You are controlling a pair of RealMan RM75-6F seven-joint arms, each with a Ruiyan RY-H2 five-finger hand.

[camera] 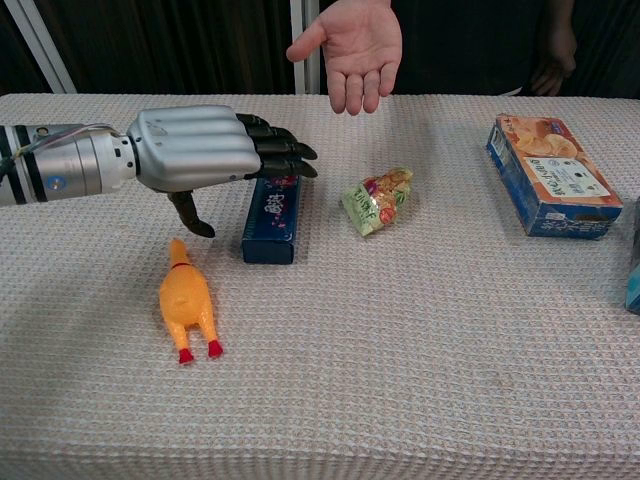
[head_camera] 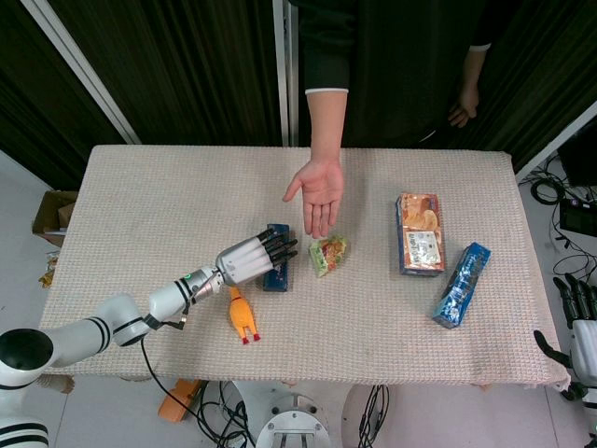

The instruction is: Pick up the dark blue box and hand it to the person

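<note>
Left hand, fingers spread and holding nothing, hovers over the dark blue box (mid-tabletop); lower, straddle its long sides, then clamp.

Left hand over dark blue box

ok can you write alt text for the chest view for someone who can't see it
The robot's left hand reaches over a dark blue box on a woven cloth table, fingers extended above it, not yet gripping. A person's open palm waits beyond; an orange rubber chicken, a snack packet and an orange-and-blue box lie nearby.
</note>
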